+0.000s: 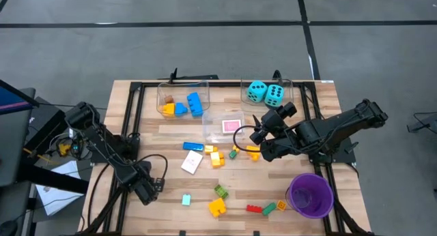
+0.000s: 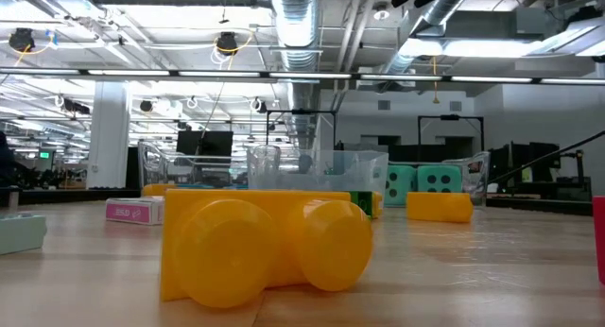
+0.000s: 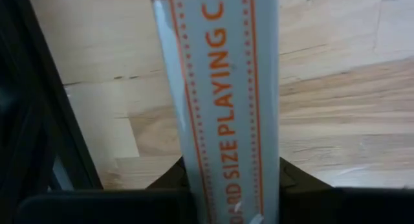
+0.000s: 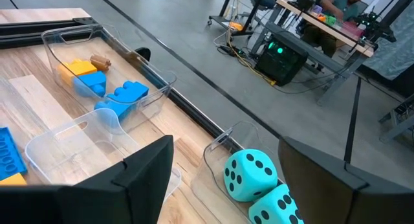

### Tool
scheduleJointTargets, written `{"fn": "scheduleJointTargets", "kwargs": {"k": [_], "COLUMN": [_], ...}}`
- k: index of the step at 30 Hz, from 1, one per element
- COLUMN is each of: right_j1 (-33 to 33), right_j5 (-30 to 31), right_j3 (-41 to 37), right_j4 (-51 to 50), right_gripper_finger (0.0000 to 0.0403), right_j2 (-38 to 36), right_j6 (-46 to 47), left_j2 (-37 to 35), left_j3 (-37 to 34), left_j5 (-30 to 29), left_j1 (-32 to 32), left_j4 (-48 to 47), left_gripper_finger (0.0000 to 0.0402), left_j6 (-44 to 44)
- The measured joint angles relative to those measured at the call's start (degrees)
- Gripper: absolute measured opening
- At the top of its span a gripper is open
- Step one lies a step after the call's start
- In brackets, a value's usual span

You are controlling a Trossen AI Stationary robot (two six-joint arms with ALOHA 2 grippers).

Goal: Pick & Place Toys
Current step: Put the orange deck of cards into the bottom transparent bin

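Left gripper (image 3: pixel 233 198), table's near-left edge: fingers grasping a pale card pack (image 3: pixel 217 101) with orange lettering, held near one end; risk, it pivots or slips when lifted. Centre: loose bricks (image 1: pixel 217 157), another card pack (image 1: pixel 192 162). Right gripper (image 1: pixel 257 132), fingers parted, empty, beside turquoise dice (image 1: pixel 265 93) in their bin (image 1: pixel 290 84).

A purple cup (image 1: pixel 310 195) stands at about four o'clock on the wooden tabletop (image 1: pixel 136 127). Three clear bins sit toward twelve: one at eleven o'clock (image 1: pixel 183 93), one at one o'clock (image 1: pixel 287 86), and a third (image 1: pixel 229 123) near the centre. Grey floor (image 1: pixel 205 45) lies beyond.
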Motion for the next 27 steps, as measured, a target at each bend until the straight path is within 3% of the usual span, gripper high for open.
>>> {"fn": "scheduleJointTargets", "kwargs": {"k": [8,18,27], "right_j1": [0.0,0.0,-0.1], "right_j5": [-0.2,0.7,0.9], "right_j3": [0.0,0.0,0.0], "right_j4": [-1.7,-13.6,-21.0], "right_gripper_finger": [0.0272,0.0272,0.0272], "right_j2": [0.0,0.0,0.0], "right_j6": [0.5,12.4,20.6], "left_j2": [0.0,0.0,0.0], "left_j3": [0.0,2.9,11.2], "left_j5": [-3.8,-12.1,-19.6], "left_j1": [0.2,4.7,15.2], "left_j4": [1.3,4.5,5.8], "left_gripper_finger": [0.0059,0.0059,0.0059], "left_j6": [7.3,17.6,38.9]}}
